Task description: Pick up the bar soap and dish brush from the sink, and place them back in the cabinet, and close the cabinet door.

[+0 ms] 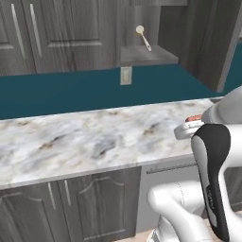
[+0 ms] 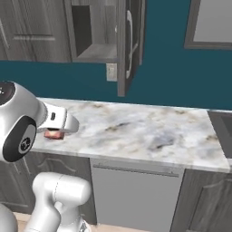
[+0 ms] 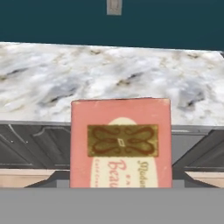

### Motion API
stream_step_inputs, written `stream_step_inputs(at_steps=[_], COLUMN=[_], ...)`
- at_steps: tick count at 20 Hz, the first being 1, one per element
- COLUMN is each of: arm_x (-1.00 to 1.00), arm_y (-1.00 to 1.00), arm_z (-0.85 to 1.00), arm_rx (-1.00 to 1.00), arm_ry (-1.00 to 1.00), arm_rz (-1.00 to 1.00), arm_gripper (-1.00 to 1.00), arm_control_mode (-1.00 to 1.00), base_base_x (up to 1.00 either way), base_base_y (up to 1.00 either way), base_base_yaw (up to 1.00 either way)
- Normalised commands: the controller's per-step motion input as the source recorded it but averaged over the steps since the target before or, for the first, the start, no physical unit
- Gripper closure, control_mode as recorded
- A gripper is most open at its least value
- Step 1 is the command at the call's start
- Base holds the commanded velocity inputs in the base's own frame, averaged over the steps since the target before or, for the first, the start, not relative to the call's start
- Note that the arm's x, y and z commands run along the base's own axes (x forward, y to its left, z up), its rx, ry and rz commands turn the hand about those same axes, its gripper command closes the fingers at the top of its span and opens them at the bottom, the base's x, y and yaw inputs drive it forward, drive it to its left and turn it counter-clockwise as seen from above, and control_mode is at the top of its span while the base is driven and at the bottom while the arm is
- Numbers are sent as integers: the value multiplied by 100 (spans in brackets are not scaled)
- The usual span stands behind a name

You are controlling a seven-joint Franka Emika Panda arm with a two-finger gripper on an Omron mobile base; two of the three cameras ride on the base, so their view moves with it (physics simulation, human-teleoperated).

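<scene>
Above the marble counter (image 1: 85,142) the cabinet (image 1: 146,54) stands open with the dish brush (image 1: 143,37) on its shelf, up and ahead of the jaws (image 3: 120,186), which pinch the bar soap (image 3: 120,144), long axis pointing forward.

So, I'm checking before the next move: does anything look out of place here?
The cabinet door hangs wide open, with the dish brush propped on the shelf inside. The bar soap sits in the gripper over the counter edge. Nothing is spilled or damaged.
</scene>
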Motion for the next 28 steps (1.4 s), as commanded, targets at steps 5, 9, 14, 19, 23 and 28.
stream_step_inputs(at_steps=[5,9,14,19,23,28], arm_x=[0,0,0,0,0,0], arm_y=[0,0,0,0,0,0], arm_z=[0,0,0,0,0,0], arm_rx=[0,0,0,0,0,0], arm_ry=[0,0,0,0,0,0], arm_rz=[0,0,0,0,0,0], arm_gripper=[100,100,100,100,100,100], arm_control_mode=[100,100,100,100,100,100], base_base_x=[36,44,46,48,43,30], base_base_y=[28,34,19,0,0,0], base_base_yaw=[0,0,0,0,0,1])
